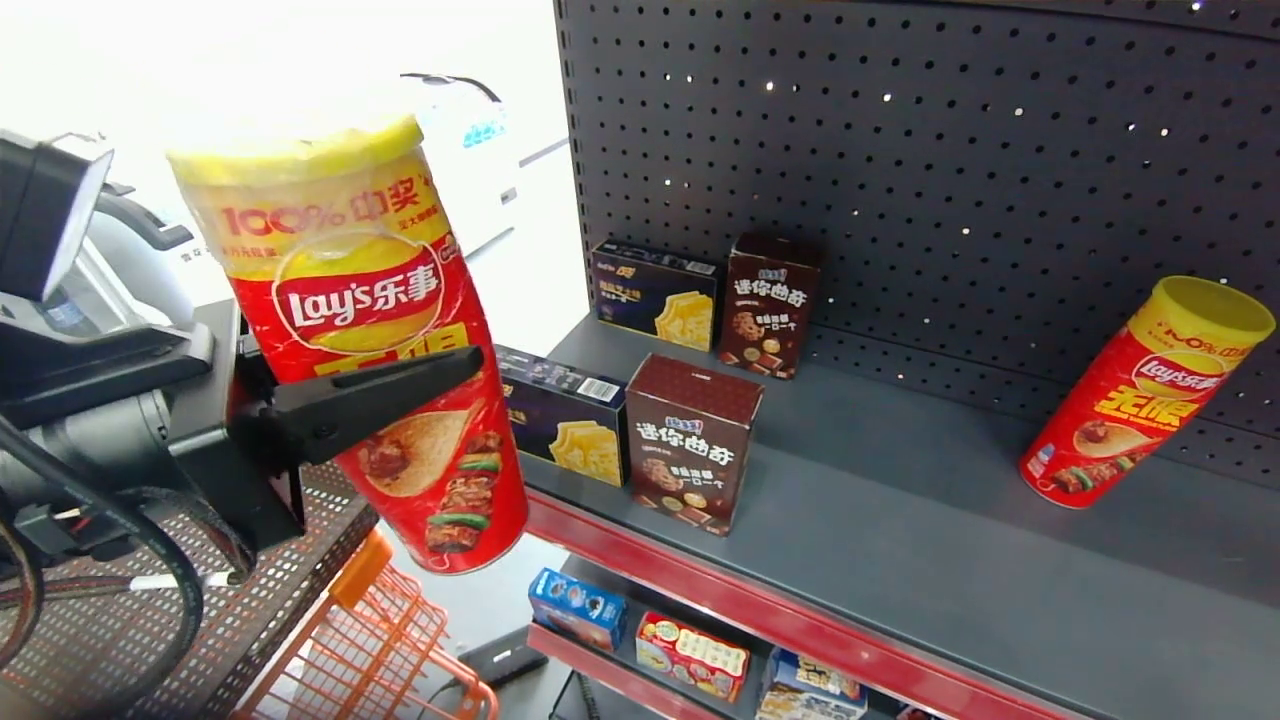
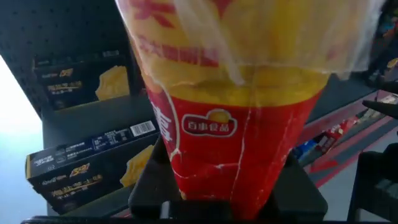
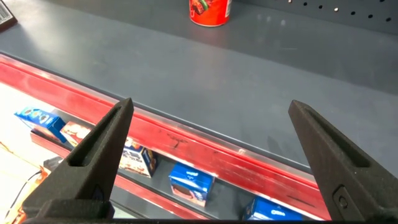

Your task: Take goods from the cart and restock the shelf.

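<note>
Gripping the red-and-yellow chip can [image 1: 370,300] in my closed left claw [image 1: 455,385], I risk toppling the brown cardboard box [image 1: 690,440] while shelving; right claw [image 3: 211,112] gapes empty.

Dark perforated back panel [image 1: 900,150], bright white daylight [image 1: 530,270] at left

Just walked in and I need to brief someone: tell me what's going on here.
The robot is restocking. Its left gripper is shut on a chips can, held up near the shelf's left end, above the orange cart. The right gripper hangs open over the shelf's front edge. A second chips can stands on the shelf by the pegboard; brown boxes and dark blue boxes sit farther left.
</note>
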You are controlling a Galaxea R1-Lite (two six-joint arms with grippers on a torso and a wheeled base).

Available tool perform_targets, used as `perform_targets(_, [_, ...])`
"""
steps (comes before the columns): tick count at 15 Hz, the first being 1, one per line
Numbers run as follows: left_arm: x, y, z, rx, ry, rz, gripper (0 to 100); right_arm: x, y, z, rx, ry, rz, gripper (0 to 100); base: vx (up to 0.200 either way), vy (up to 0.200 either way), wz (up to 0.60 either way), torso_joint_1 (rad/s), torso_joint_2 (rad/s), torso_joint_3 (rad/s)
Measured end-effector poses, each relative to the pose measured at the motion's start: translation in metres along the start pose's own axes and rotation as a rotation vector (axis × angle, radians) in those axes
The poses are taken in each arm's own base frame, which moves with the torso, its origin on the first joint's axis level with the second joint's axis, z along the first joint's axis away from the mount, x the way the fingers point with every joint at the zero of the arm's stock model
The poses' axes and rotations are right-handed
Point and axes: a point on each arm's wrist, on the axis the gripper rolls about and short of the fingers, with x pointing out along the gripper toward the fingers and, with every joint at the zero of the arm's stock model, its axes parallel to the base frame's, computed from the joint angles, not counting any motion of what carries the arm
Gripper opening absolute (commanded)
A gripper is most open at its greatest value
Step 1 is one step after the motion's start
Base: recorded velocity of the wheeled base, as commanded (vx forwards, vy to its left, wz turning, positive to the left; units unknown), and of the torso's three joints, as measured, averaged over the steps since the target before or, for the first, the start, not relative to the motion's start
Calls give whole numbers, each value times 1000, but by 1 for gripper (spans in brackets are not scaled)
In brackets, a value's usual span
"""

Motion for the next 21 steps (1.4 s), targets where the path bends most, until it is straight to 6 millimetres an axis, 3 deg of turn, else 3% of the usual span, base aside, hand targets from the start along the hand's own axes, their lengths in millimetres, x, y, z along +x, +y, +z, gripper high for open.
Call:
perform_targets(7, [5, -20, 13, -53, -88, -115, 0, 0, 0, 0, -2, 0, 2, 100, 0, 0, 0, 0, 0, 0])
perform_targets(19, [10, -28, 22, -41, -124, -178, 0, 0, 0, 0, 0, -1, 1, 100, 0, 0, -600, 0, 3, 3])
perform_targets(21, [10, -28, 22, -42, -123, -178, 0, 0, 0, 0, 1, -1, 2, 100, 0, 0, 0, 0, 0, 0])
